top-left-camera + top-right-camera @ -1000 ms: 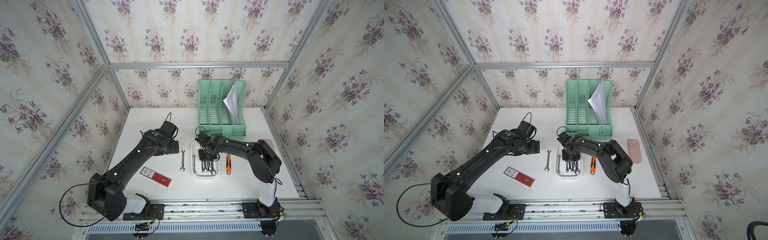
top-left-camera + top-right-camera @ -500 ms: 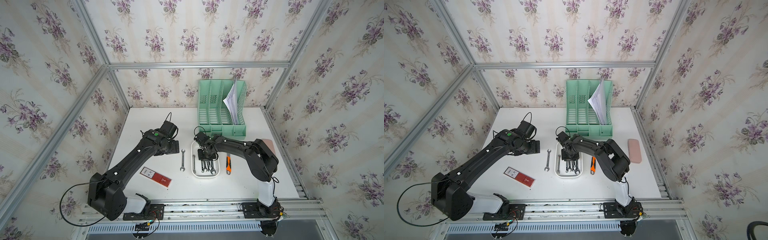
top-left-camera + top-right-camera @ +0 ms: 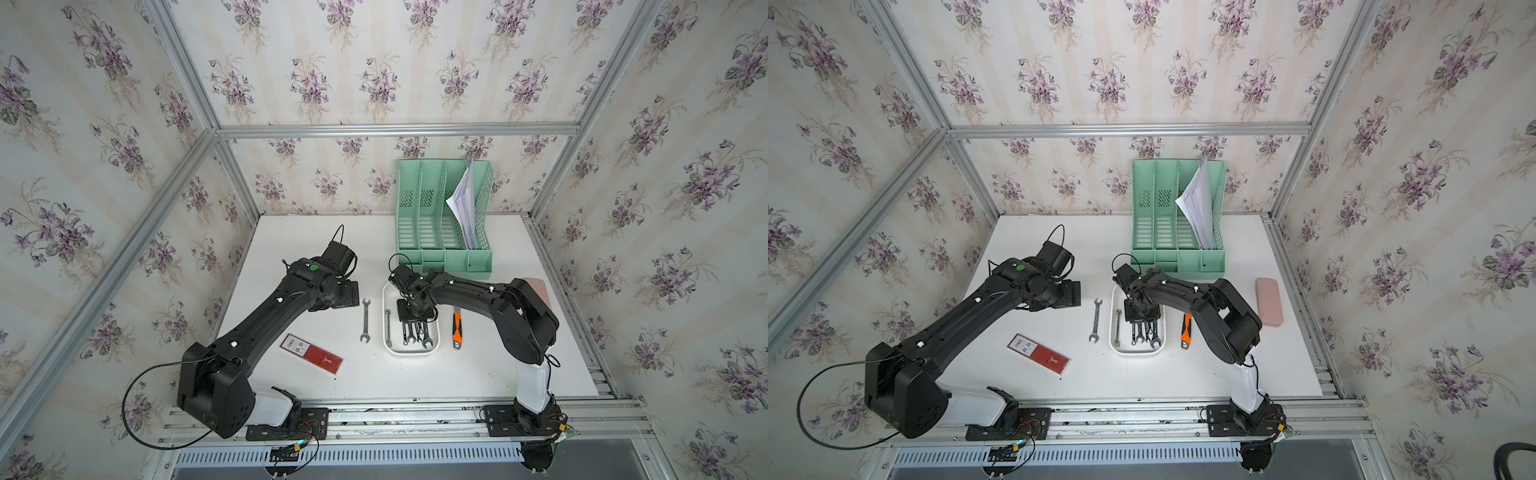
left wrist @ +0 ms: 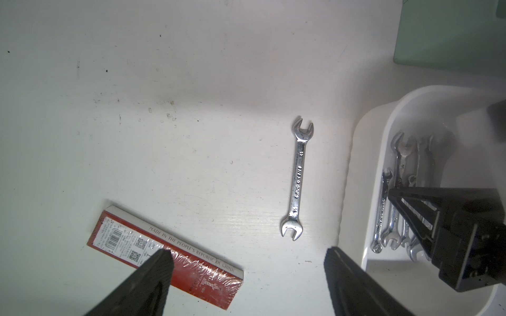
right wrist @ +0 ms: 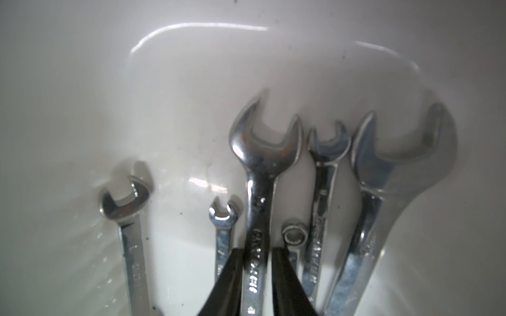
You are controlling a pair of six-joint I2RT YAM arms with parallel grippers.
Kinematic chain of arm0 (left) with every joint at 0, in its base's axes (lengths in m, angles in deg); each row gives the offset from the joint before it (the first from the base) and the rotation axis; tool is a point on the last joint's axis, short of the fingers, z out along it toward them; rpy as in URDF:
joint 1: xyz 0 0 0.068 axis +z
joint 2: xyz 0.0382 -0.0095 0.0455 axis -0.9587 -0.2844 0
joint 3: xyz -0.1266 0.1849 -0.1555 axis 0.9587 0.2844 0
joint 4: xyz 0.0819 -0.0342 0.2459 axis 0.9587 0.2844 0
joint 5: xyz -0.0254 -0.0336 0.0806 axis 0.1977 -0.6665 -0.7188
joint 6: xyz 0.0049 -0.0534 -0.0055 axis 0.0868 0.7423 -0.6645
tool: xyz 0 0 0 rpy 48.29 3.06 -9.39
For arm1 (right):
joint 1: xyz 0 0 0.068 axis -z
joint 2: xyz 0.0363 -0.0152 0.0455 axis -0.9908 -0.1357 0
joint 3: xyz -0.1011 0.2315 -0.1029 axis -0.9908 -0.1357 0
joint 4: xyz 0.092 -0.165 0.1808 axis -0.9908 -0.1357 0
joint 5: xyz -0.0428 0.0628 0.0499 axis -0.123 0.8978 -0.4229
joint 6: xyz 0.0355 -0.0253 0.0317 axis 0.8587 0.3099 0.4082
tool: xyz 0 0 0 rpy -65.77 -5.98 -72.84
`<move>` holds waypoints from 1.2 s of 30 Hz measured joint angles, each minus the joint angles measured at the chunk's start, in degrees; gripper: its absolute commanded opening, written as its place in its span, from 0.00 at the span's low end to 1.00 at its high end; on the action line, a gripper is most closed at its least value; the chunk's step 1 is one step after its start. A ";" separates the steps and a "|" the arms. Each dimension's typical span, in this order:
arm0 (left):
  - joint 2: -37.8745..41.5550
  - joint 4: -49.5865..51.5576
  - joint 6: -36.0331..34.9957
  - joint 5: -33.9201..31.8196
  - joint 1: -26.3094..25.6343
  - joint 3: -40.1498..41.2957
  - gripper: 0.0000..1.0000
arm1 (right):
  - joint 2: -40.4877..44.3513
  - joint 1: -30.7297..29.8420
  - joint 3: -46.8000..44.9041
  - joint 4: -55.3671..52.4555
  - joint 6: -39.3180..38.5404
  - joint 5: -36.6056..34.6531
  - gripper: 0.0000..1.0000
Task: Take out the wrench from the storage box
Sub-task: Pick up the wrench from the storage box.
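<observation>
The wrench (image 5: pixel 260 164) of the task lies inside the storage box (image 3: pixel 411 351), in the middle of a small group of other wrenches (image 5: pixel 325 191). Its open head points to the end of the box that is nearer to the arm bases. The right gripper (image 5: pixel 257 254) reaches down into the box, and its jaws are closed on the shaft of this wrench, one finger on each side. The wrench is not yet lifted from the bottom of the box. One thin wrench (image 3: pixel 387 328) lies alone along the side of the box that faces the left arm.

The box stands on the white surface (image 3: pixel 395 382), near the front of a mint-green file organizer (image 3: pixel 457 262). The organizer holds a sheaf of papers (image 3: pixel 463 203) in the compartment on the right arm's side.

Just beside the box, on the left arm's side, a loose double open-end wrench (image 3: pixel 365 320) lies flat on the surface. It is almost parallel to the box and does not touch it. On the opposite side of the box lies an orange and black hand tool (image 3: pixel 456 328). Farther out lies a flat pink case (image 3: pixel 1269 301).

The left gripper (image 4: pixel 246 253) hangs above the surface near the loose wrench. Its jaws are wide open and hold nothing. A flat red packet (image 3: pixel 311 351), wrapped in clear film, lies on the surface closer to the left arm's base, well apart from the box.
</observation>
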 measured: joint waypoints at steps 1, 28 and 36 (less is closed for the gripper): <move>0.00 0.00 0.00 0.00 0.00 0.00 0.91 | 0.15 0.00 -0.26 0.15 -0.07 0.00 0.23; 0.39 -0.59 0.00 0.20 0.09 1.18 0.91 | -4.94 0.15 6.43 -6.19 -1.70 0.96 0.18; 0.44 -0.59 0.00 0.17 0.20 1.27 0.91 | -4.98 0.17 7.19 -6.91 -1.79 1.31 0.13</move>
